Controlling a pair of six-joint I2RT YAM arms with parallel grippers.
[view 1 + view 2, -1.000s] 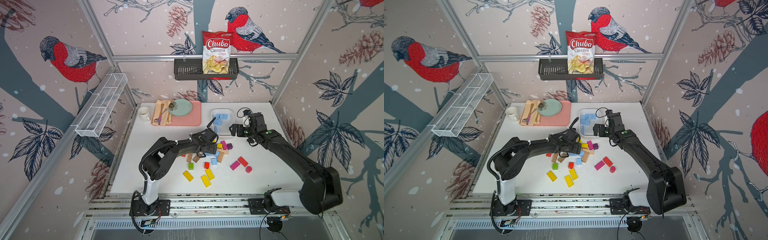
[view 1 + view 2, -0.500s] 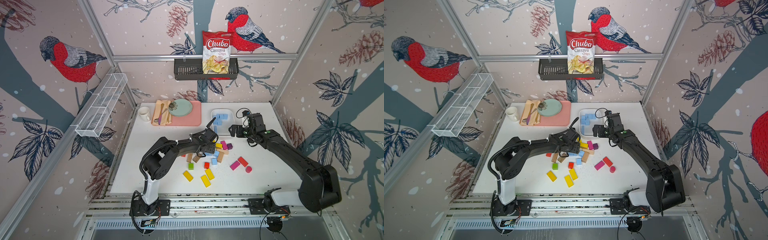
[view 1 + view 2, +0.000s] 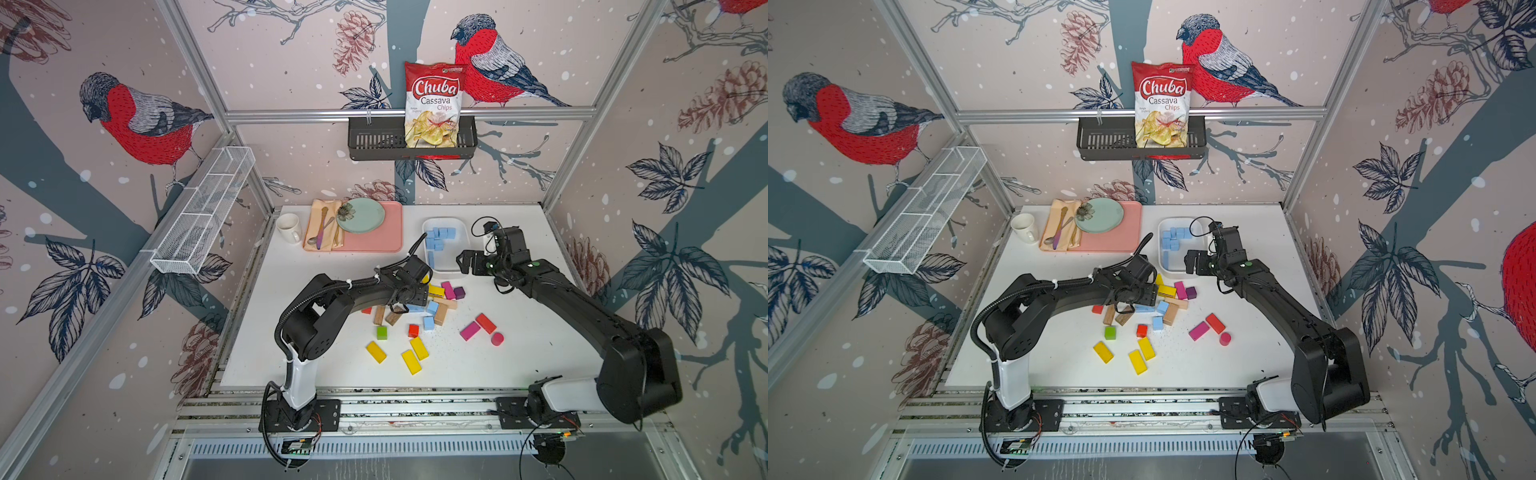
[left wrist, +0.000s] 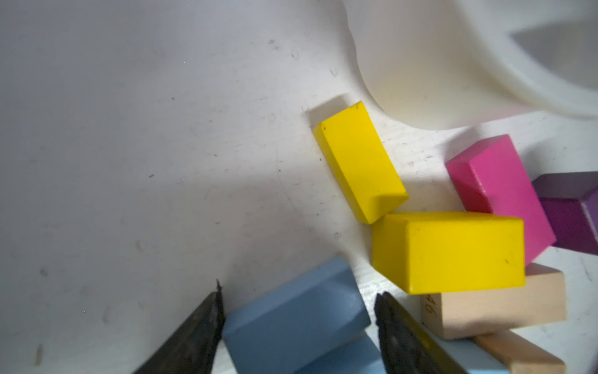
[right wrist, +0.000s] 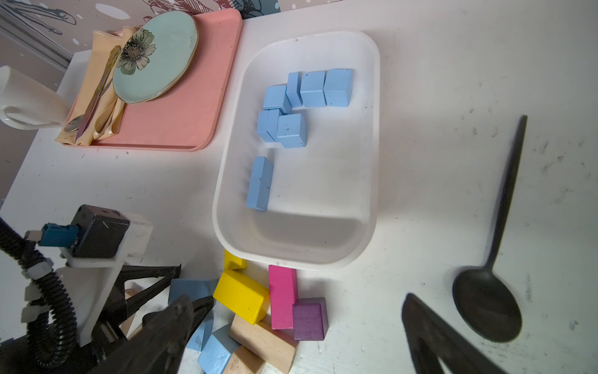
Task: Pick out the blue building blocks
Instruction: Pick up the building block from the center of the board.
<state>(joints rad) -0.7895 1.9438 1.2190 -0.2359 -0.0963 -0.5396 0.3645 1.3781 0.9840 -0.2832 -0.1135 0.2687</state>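
1. Handling: the blue building blocks (image 3: 428,323) look like small painted wood. They're prob. light and rigid, nothing to crush. The matte paint should give fair friction, and flat parallel faces make for an easy pinch.
2. Where to grab: go across the short width, pads on the two long flat sides, approx. mid-length so the piece doesn't pivot. Keep off corners and edges.
3. Target now: a blue bar (image 4: 294,317) in the mixed pile near the middle of the table (image 3: 519,353), just in front of the white tray (image 3: 446,272). It seems to rest partly on another blue piece. A yellow block (image 4: 449,252) sits just beside it, w/ a plain wood block (image 4: 498,301) next to that.
4. Left gripper (image 4: 299,296): the bar lies between its fingers (image 4: 200,327), one at each short end, close or touching. You can't tell from these views whether it's pinching or only straddling, so check before you lift.
5. Risk, as I judge it: the finger on the yellow block's side is v. near that block, and closing or lifting may nudge it.
6. Right gripper (image 5: 294,299): spread wide, nothing in it. It hangs by the tray's near end, apart from the bar.
7. Other blues: several are already in the tray (image 5: 310,89). In both top views two smaller blue blocks (image 3: 1163,307) lie in the pile just beside the bar, not yet picked.
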